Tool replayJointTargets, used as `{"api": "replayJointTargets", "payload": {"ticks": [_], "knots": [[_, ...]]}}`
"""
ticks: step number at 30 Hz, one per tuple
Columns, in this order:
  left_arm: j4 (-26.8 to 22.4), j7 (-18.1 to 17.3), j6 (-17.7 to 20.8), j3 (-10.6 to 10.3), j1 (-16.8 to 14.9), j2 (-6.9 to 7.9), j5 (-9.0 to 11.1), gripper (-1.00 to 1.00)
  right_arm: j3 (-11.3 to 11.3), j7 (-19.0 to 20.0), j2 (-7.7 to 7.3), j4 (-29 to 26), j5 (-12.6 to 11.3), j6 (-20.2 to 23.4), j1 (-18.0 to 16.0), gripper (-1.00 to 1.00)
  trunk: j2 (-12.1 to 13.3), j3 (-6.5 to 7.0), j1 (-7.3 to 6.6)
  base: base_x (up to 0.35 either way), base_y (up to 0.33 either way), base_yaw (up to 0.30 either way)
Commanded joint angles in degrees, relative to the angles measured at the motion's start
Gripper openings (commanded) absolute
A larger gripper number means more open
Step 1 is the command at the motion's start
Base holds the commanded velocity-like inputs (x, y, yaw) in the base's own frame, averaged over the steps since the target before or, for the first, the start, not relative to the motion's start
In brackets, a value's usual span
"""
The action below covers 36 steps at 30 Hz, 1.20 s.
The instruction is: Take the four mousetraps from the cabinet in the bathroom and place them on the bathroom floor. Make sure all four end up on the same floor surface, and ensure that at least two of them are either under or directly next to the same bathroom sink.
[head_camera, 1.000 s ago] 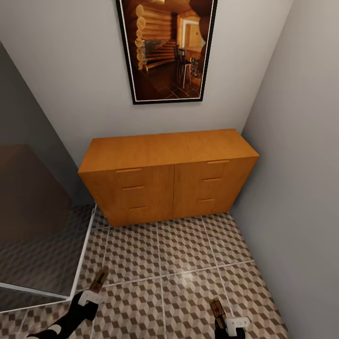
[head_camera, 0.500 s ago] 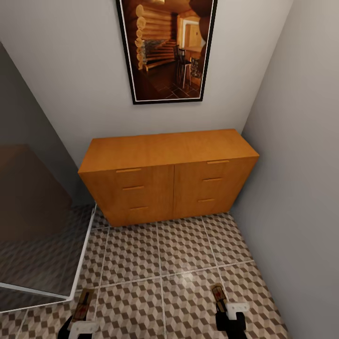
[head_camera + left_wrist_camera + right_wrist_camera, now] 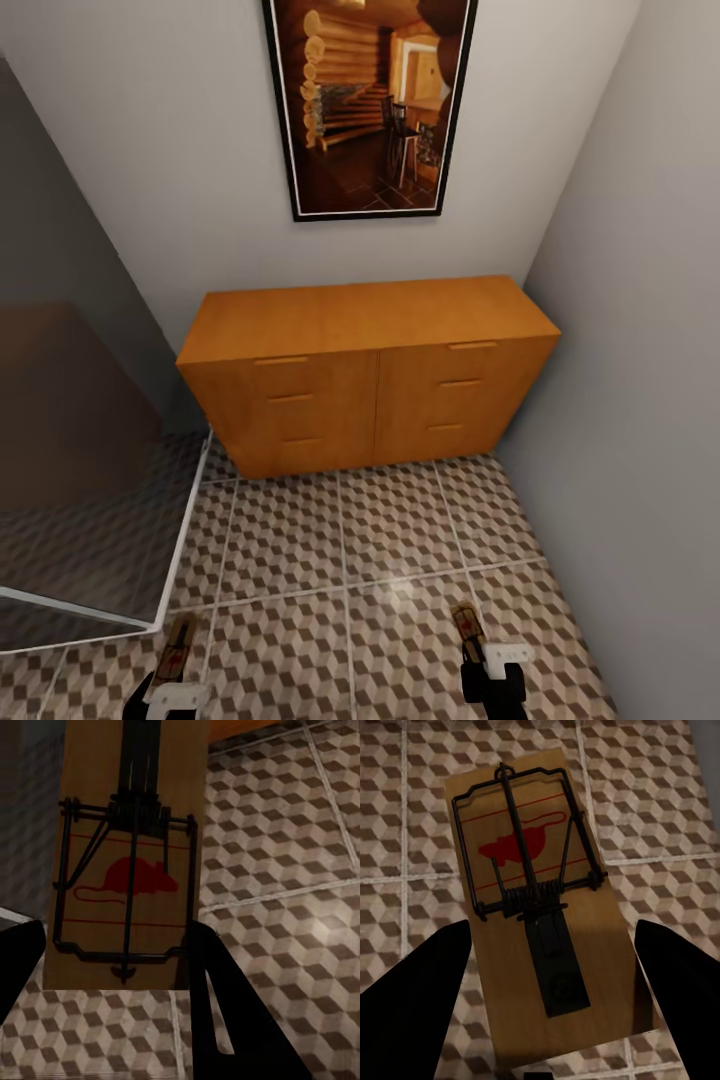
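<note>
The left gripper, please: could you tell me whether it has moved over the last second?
Yes. The left gripper, holding its mousetrap, has drawn back toward the robot, away from the cabinet, crossing the grout line.

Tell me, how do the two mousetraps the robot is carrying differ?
The left gripper's mousetrap sits close between its dark fingers; the right gripper's mousetrap has fingers standing close to its edges too. In the head view, the left trap tilts rightward, the right trap tilts leftward. Both are tan boards with black wire and a red mouse print, over the patterned floor.
</note>
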Motion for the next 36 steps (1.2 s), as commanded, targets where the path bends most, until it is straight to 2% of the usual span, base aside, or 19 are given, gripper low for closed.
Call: {"api": "replayJointTargets", "payload": {"ticks": [1, 15, 28, 36], "knots": [[0.0, 0.0, 0.0, 0.01, 0.0, 0.01, 0.01, -1.0, 0.01, -0.01, 0.0, 0.0, 0.0, -0.03, 0.0, -1.0, 0.0, 0.0, 0.0, 0.0, 0.0, 0.233], [0.0, 0.0, 0.01, 0.01, 0.0, -0.07, 0.01, -1.0, 0.0, -0.01, 0.0, 0.0, 0.0, -0.07, 0.0, -1.0, 0.0, 0.68, 0.0, -0.016, 0.0, 0.207], [0.0, 0.0, 0.01, 0.01, 0.0, -0.36, 0.01, -1.0, 0.0, -0.01, 0.0, 0.02, 0.0, -0.07, 0.0, -1.0, 0.0, 1.54, 0.0, -0.297, 0.0, 0.192], [0.0, 0.03, 0.01, 0.01, 0.0, -0.45, 0.01, -1.0, 0.0, -0.01, 0.0, 0.08, 0.0, -0.07, 0.0, -1.0, 0.0, 2.06, 0.0, -0.195, 0.0, 0.199]]}}
